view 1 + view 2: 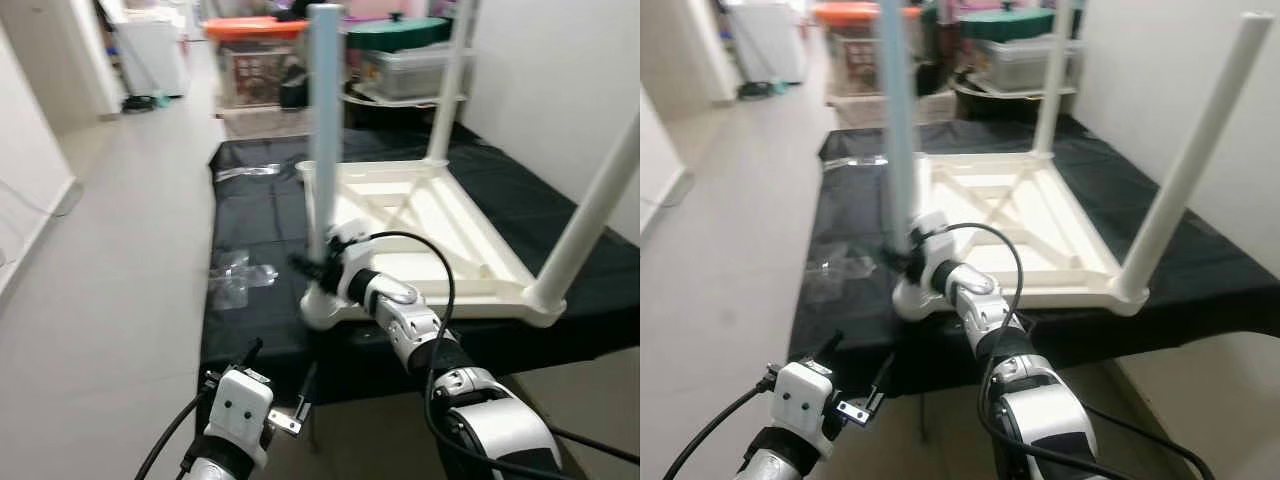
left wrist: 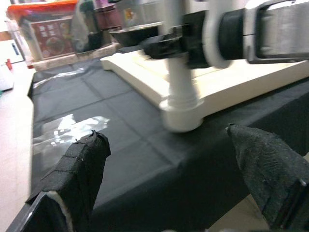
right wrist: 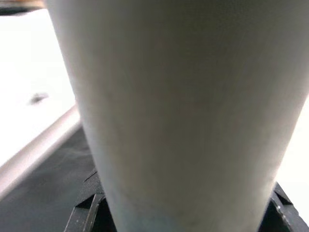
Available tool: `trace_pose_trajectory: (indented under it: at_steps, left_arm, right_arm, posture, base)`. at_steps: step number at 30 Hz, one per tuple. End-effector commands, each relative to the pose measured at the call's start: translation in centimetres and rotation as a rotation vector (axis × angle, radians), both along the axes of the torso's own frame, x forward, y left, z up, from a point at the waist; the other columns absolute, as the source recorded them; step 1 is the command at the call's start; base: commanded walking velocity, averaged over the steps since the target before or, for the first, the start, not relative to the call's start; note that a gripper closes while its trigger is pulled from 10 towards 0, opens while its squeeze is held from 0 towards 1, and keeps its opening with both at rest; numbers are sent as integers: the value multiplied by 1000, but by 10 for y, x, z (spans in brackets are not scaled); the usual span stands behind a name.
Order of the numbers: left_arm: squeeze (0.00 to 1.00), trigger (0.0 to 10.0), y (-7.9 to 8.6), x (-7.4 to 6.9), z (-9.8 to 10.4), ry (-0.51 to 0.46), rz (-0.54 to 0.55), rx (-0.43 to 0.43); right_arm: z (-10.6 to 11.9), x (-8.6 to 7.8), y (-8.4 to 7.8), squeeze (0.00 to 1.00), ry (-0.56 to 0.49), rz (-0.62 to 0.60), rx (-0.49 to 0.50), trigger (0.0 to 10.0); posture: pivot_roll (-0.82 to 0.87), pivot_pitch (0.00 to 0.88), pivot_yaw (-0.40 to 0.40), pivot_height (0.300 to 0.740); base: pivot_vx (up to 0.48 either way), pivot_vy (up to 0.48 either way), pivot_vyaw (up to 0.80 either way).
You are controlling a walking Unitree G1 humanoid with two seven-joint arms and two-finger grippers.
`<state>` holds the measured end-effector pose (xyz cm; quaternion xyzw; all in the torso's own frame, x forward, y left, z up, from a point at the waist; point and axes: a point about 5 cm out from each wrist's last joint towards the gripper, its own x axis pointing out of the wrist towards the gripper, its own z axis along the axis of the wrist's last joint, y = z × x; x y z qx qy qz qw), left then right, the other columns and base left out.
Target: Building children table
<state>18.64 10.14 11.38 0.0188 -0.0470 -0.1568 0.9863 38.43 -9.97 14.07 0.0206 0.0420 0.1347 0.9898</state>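
On the far left we see the pale floor point(image 1: 110, 300), and then the black cloth point(image 1: 260, 215) that covers a low platform, with a crumpled piece of clear plastic wrap point(image 1: 238, 277) lying on it. Our left gripper point(image 1: 285, 385) hangs low before the front edge of the cloth, its two fingers point(image 2: 79, 166) spread wide apart and holding nothing. Next comes the pale blue leg point(image 1: 325, 120), which stands upright in the near left corner socket point(image 1: 322, 308) of the upturned white children table top point(image 1: 420, 235). Our right gripper point(image 1: 318, 265) is closed around this leg low down, just above the socket, and in the right wrist view the leg is pressed between the finger bases. We judge that the step in hand is seating or twisting this leg into its corner; the next move calls for a firm turn or push straight down while the leg stays vertical. We count three legs standing: this blue one, one white at the far corner point(image 1: 452, 80), and one white at the near right corner point(image 1: 590, 215); a fourth we cannot make out
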Motion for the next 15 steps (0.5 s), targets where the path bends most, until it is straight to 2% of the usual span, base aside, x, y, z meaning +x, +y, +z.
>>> trace_pose_trajectory:
  at_steps: [1,2,3,4,5,7,8,10,11,12,13,15]
  left_arm:
    - [0,10000,2,0,-3,13,-3,8]
    - [0,10000,2,0,-3,13,-3,8]
    - [0,10000,2,0,-3,13,-5,9]
    - [0,10000,2,0,-3,13,-5,9]
    - [0,10000,3,1,-3,14,-6,11]
    - [0,10000,3,1,-3,14,-6,11]
    - [0,10000,3,1,-3,13,-3,13]
    - [0,10000,3,1,-3,12,1,13]
    - [0,10000,3,2,-3,12,5,11]
    - [0,10000,3,2,-3,12,6,10]
    - [0,10000,2,2,-3,12,6,9]
    - [0,10000,2,3,-3,12,5,8]
  right_arm:
    - [-13,-6,-12,0,57,-205,53,0]
    - [-13,-6,-12,0,57,-205,53,0]
    - [-17,-12,-11,0,70,-327,79,0]
    - [-17,-12,-11,0,70,-327,79,0]
    - [-20,-17,-10,0,85,-406,100,0]
    - [-20,-17,-10,0,85,-406,100,0]
    - [-25,-21,-7,0,112,-459,120,0]
    - [-30,-23,-3,0,139,-452,142,0]
    - [-32,-22,3,0,142,-401,146,10000]
    - [-30,-21,7,0,125,-341,160,10000]
    - [-27,-19,9,1000,102,-290,169,10000]
    - [-24,-18,11,1000,88,-276,169,10000]
  posture:
    - [59,0,16,740]
    - [59,0,16,740]
    - [59,0,16,740]
    - [59,0,16,740]
    - [63,0,15,740]
    - [63,0,15,740]
    - [65,0,7,740]
    - [67,0,3,740]
    - [67,0,3,740]
    - [67,0,3,740]
    - [57,0,0,740]
    - [57,0,0,740]
  base:
    - [0,0,0]
    - [0,0,0]
    - [0,0,0]
    - [0,0,0]
    - [0,0,0]
    - [0,0,0]
    - [0,0,0]
    - [0,0,0]
    - [0,0,0]
    - [0,0,0]
    - [0,0,0]
    - [0,0,0]
